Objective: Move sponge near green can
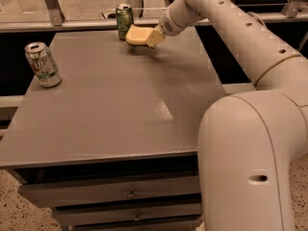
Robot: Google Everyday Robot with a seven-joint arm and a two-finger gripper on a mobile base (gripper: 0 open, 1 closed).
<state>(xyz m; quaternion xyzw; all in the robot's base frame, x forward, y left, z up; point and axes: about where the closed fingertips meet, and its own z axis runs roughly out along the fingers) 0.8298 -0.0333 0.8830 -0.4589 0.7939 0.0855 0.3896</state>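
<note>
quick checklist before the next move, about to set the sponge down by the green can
1. Hold: gripper, at the table's far side, grips the pale-yellow foam sponge: ok.
2. Sponge close to the dark green soda can: ok, just right of it.
3. Green can upright: ok.
4. Gap between sponge and can: cannot tell.
5. Sponge resting on the grey table: cannot tell; there is a shadow beneath it.
6. Silver-white can out of the way: ok, it is near the left edge.

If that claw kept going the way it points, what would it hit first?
Probably the green can: the gripper, at the table's far edge and shut on the sponge, points left toward it. The sponge would touch first, though depth is unclear.
</note>
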